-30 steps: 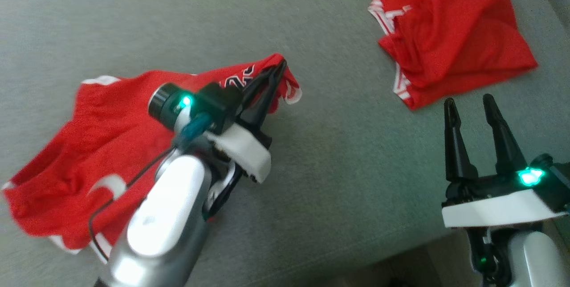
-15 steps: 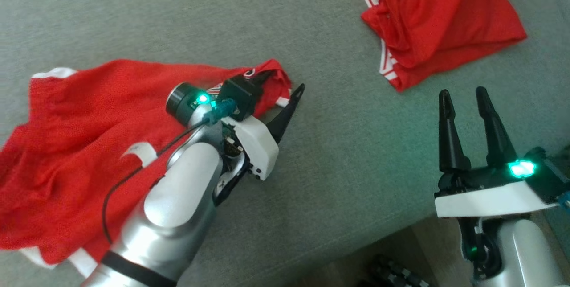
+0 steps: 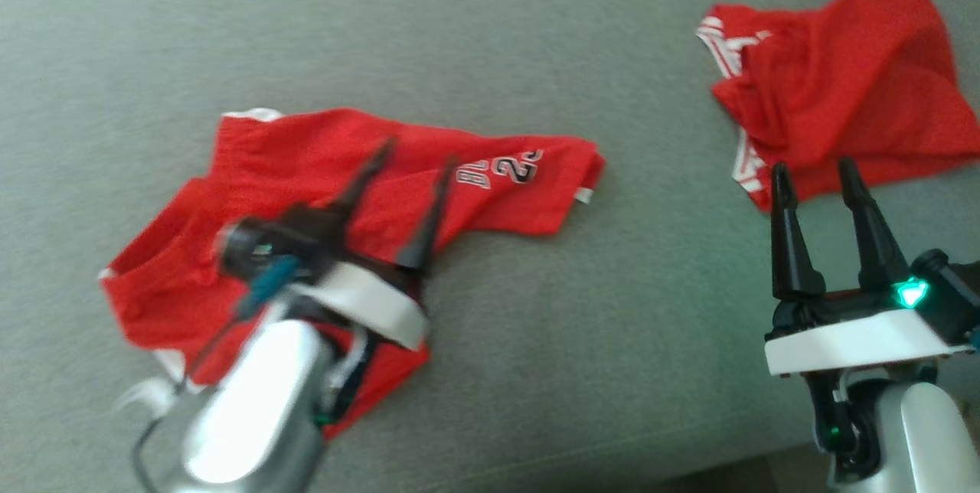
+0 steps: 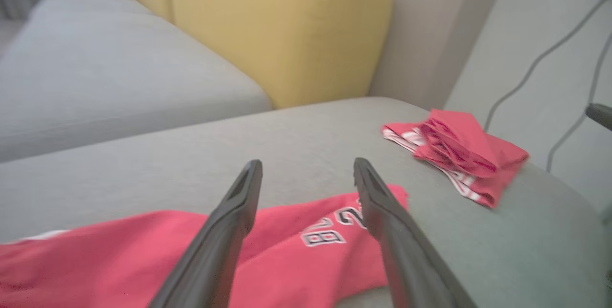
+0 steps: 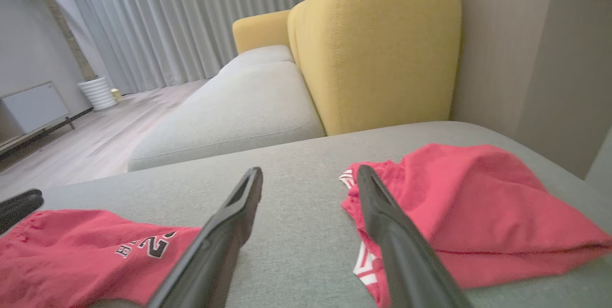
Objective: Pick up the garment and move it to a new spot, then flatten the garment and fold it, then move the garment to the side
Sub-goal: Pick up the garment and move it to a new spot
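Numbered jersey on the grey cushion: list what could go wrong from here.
1. The numbered jersey lies rumpled; folding it before flattening would likely set in creases.
2. The left gripper hangs open over it; its fingers might snag or drag the cloth on the next grasp.
3. The other red garment lies close ahead of the open right gripper, which could catch it by mistake.
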